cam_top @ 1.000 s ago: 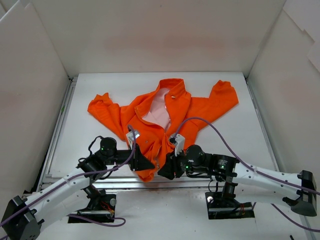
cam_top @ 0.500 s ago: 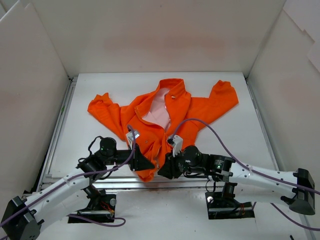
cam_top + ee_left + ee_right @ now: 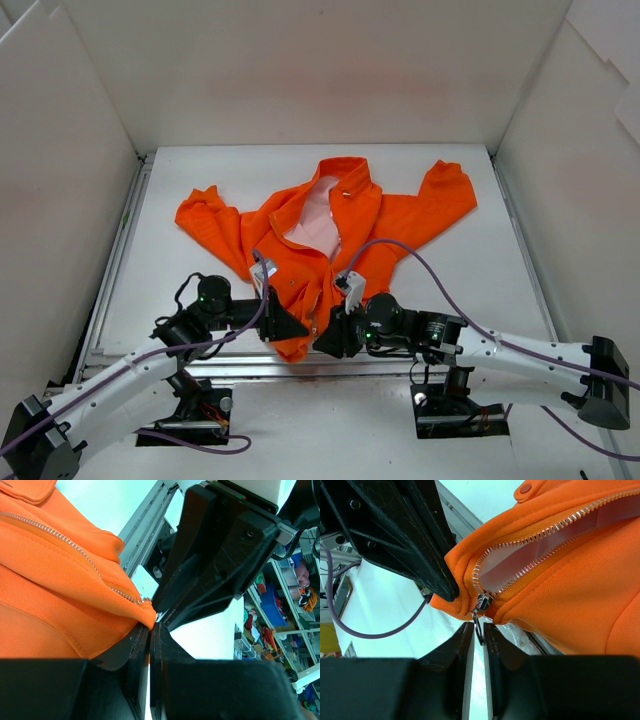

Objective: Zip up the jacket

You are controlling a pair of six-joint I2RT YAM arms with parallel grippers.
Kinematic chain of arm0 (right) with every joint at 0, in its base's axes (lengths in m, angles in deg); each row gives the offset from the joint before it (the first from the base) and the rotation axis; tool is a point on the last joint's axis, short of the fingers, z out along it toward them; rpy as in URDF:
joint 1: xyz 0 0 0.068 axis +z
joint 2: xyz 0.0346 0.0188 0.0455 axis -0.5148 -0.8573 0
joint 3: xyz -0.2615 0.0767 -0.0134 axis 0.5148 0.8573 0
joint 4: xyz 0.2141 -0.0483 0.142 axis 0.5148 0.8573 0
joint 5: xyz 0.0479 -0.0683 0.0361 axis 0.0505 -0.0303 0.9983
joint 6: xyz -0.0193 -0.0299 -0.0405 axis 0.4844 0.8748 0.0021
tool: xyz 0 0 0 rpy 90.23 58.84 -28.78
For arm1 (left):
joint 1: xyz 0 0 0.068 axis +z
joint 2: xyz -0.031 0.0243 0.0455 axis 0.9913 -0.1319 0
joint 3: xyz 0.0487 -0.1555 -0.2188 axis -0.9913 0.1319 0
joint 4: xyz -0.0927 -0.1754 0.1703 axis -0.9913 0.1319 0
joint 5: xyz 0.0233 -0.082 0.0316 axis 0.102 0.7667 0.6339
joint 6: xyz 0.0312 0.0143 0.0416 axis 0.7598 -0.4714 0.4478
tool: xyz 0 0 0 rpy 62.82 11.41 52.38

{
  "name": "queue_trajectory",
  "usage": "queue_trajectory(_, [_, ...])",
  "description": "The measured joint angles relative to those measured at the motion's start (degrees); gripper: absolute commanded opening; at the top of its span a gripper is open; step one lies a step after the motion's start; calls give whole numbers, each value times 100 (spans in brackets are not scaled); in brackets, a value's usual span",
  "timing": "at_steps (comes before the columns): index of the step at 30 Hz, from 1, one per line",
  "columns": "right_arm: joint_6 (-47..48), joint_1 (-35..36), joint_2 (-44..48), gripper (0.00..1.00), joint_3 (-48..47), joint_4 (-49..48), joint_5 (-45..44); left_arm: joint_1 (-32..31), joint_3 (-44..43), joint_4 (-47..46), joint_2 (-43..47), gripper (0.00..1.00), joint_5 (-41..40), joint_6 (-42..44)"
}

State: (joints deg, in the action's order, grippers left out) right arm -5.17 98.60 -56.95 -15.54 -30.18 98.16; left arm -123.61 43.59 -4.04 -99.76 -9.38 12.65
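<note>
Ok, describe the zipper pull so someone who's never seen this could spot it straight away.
Find the orange jacket spread on the white table and follow its front opening to the near hem. There the silver teeth meet at a small slider; the zipper pull is the thin dark tab dangling from it, between the fingertips of the right gripper.

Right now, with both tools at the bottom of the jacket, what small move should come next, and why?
Probably draw the right tool slowly toward the collar. It seems shut on the zipper pull, the teeth beyond the slider are open, and the left tool pins the jacket hem.
</note>
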Motion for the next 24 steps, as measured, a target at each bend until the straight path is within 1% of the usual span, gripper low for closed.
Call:
queue_trajectory(1, [-15,0,0,6,0,2,-2,0,0,0,0,0,-2,-2])
queue_trajectory(2, [-22,0,0,1,2,2,-7,0,0,0,0,0,-4,-7])
queue_trajectory(3, [-39,0,2,0,2,-4,-9,-2,0,0,0,0,-13,-11])
queue_trajectory(7, [-138,4,98,0,2,9,-26,-20,0,11,7,0,-33,-11])
queue_trajectory(10, [-254,4,341,0,2,50,-26,-90,0,55,11,0,-87,9])
queue_trajectory(14, [-413,33,544,0,2,205,-17,-404,0,55,42,0,-365,90])
queue_trajectory(18, [-595,-4,422,0,-52,354,85,-717,2,175,28,0,-769,238])
queue_trajectory(24, [-1056,-313,9,0,-90,63,634,-953,20,514,151,0,-1453,487])
